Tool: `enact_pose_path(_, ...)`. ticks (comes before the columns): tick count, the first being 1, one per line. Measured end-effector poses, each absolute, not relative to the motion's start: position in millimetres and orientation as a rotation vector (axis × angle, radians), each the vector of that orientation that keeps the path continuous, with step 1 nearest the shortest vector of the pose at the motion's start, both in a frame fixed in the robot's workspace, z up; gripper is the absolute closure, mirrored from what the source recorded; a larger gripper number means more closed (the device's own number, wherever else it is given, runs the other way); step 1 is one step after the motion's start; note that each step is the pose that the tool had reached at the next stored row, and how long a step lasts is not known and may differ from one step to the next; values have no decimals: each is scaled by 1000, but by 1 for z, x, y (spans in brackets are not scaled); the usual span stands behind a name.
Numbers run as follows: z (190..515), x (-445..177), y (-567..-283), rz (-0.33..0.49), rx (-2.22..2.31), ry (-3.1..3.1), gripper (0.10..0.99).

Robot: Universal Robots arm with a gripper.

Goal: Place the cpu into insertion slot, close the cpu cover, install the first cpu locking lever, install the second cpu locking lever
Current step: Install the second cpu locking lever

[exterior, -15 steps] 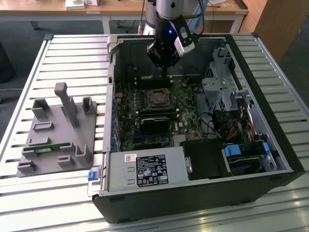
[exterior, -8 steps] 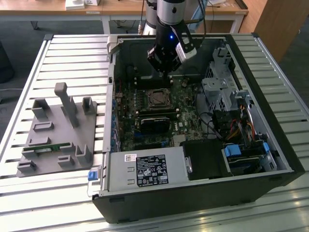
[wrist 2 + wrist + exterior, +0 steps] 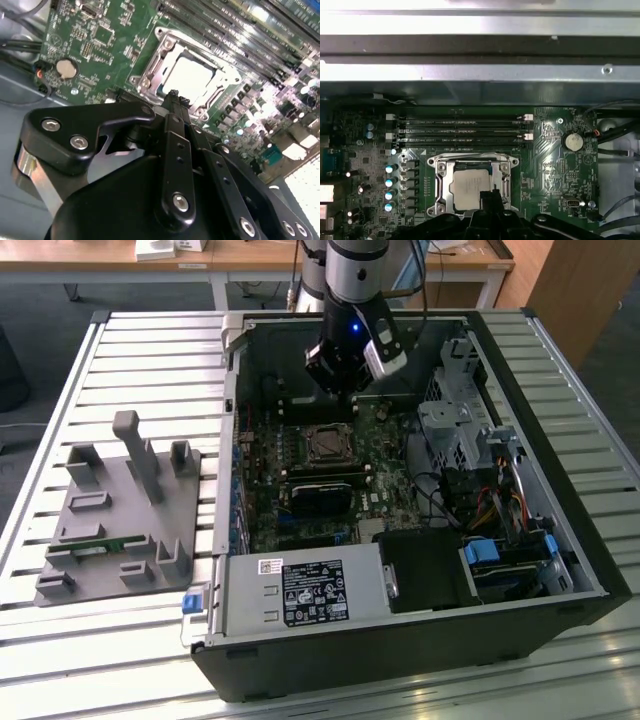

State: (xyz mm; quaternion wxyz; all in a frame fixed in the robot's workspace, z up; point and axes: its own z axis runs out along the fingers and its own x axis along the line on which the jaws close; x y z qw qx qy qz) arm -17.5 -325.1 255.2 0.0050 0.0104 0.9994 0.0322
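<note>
Pincer (image 3: 345, 380) of your arm at upper centre of the exterior view, above the open computer case (image 3: 560, 490), fingers pressed together on nothing, cpu (image 3: 470, 189) seated in the insertion slot (image 3: 438, 181), cpu cover (image 3: 150, 75) down around it, slatted table (image 3: 130, 360) beneath.

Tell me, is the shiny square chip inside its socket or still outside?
Inside. In both wrist views the cpu lies flat in the insertion slot, with the metal frame around it.
</note>
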Motion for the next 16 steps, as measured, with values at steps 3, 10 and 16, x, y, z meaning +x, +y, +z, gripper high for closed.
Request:
enact_pose_path(3, 250, -18, -327, 101, 33, 3132, 980)
enact_pose_path(10, 243, -18, -333, 103, 33, 3136, 980)
enact_pose_path(16, 240, -18, -338, 106, 33, 3136, 980)
